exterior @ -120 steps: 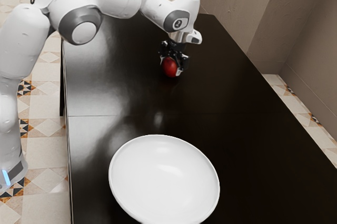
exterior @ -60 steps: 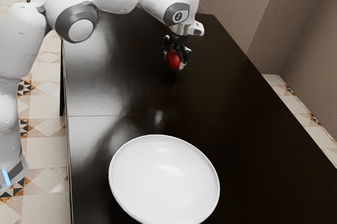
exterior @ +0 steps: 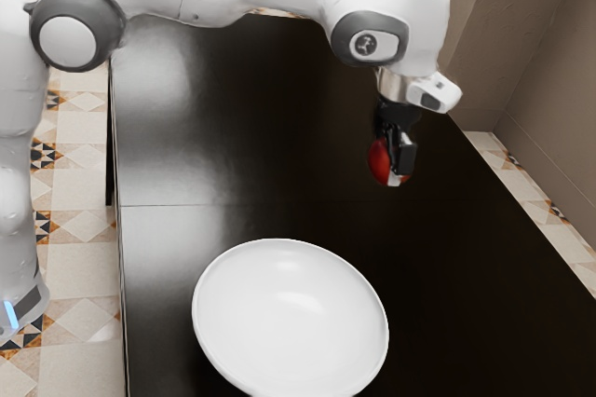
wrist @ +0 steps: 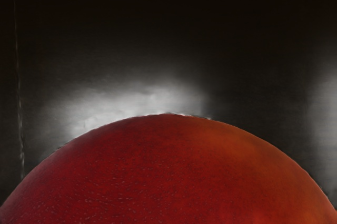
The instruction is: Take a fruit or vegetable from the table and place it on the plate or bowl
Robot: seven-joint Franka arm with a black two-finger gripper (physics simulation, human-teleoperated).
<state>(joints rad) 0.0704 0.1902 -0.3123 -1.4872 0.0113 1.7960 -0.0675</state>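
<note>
One red fruit (exterior: 378, 161) clamped in black gripper (exterior: 391, 164) | held aloft, likely to clear the rim | white bowl (exterior: 279, 327) at its seven o'clock

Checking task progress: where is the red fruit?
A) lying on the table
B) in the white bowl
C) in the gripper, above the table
C: the gripper is shut on the red fruit, clear of the dark table, and the white bowl is empty.
</note>
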